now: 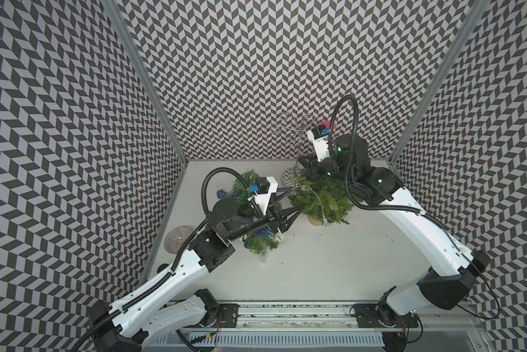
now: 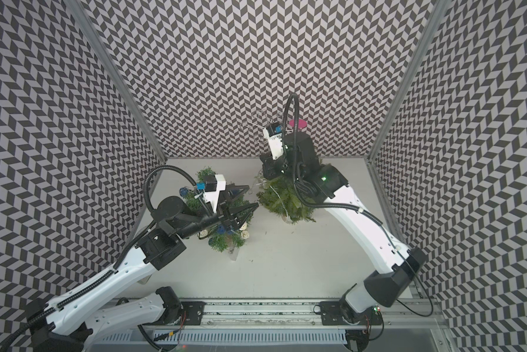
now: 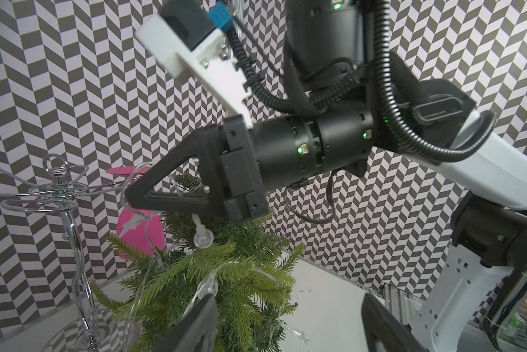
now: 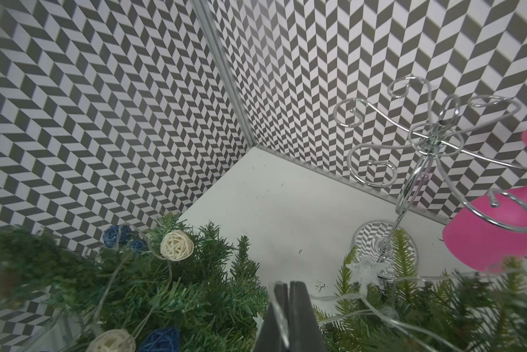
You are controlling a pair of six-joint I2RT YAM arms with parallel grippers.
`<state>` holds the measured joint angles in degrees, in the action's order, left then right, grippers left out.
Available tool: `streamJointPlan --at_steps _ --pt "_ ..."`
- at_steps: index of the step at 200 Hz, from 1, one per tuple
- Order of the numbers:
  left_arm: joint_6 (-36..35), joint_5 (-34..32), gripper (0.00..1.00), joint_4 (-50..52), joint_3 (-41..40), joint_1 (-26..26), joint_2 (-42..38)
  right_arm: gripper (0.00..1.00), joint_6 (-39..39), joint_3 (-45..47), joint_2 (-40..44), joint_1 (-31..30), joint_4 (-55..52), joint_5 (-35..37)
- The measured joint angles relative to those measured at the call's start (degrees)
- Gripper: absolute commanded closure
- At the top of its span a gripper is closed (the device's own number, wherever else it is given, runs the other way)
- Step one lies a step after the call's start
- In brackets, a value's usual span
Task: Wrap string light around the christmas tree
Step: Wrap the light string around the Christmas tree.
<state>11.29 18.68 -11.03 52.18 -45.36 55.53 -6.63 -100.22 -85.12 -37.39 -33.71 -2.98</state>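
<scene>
Mid-wrap: right tool (image 3: 128, 197) pinches the string light (image 3: 203, 239) atop the christmas tree (image 3: 240, 274); next move probably requires handover to the spread left tool (image 1: 297, 198).

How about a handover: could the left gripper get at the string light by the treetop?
Probably yes: the left gripper stands open beside the tree, facing the string light; only the right gripper crowds it.
</scene>
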Motion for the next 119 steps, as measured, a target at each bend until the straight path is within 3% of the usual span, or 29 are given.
streamJointPlan --at_steps 70,119 --pt "0.39 -0.02 0.25 -1.49 -1.4 0.0 0.94 0.99 -2.34 15.63 13.73 -0.22 6.03 2.43" --pt "0.42 -0.02 0.25 -2.38 -1.73 0.0 1.38 0.94 -3.3 22.6 18.25 -0.31 7.58 5.42"
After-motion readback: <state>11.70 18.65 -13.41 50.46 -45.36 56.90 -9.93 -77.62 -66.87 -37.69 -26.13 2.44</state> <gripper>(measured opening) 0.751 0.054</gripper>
